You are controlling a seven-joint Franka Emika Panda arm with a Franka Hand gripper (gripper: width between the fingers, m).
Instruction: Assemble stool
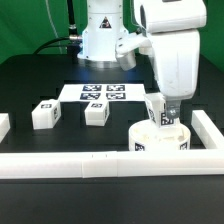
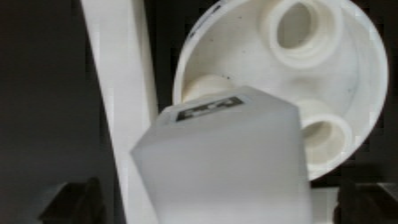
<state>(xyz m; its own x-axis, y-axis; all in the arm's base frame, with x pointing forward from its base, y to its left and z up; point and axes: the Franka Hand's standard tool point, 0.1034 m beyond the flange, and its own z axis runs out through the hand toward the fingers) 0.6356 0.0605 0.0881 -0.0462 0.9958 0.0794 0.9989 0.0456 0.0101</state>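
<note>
Nearest me, the long white rail (image 1: pixel 100 165) fenced the front. Just behind it sat the round seat (image 1: pixel 160 141), with patterned tags on its side but no words I could read. An upright leg (image 1: pixel 157 108) stood on it, its small label blurred. My gripper (image 1: pixel 170 114) hung at that leg with its fingers spread wide and the arm (image 1: pixel 172 50) reaching steeply down. Farther back lay a loose leg (image 1: pixel 97 112), a second loose leg (image 1: pixel 45 113) and the marker board (image 1: pixel 103 92).

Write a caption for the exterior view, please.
The gripper at a leg upright on the round seat; two loose legs lie near the marker board.
</note>
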